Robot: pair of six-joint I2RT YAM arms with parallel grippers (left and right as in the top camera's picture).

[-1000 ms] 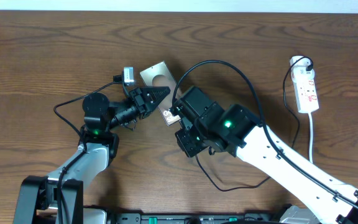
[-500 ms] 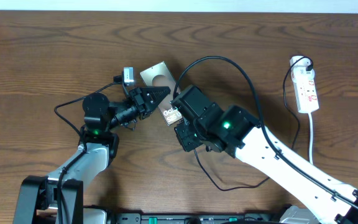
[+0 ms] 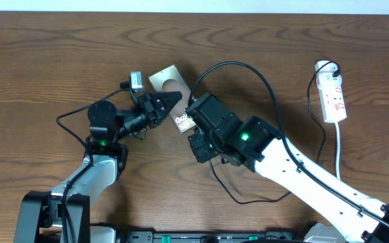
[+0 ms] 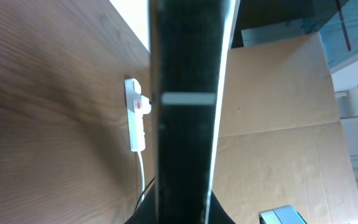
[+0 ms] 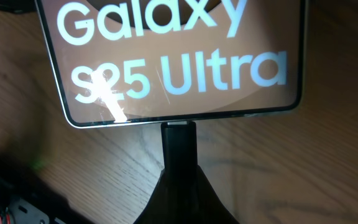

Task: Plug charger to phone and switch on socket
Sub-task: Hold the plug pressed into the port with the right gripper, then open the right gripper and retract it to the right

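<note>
The phone is a grey-brown slab at the table's centre, with white "Galaxy" lettering near its lower end. My left gripper is shut on its left edge. In the left wrist view the phone shows edge-on as a dark bar between the jaws. My right gripper is shut on the charger's black connector tip, which touches the middle of the phone's bottom edge. The black charger cable arcs behind the right arm. The socket lies at the far right with a white plug in it.
The socket's thick white cord runs toward the front edge at the right. A loop of black cable lies on the table under the right arm. The socket also shows far off in the left wrist view, with cardboard behind it.
The left gripper and phone have shifted slightly left and up. The right gripper has shifted slightly up, keeping the connector at the phone's lower edge.
</note>
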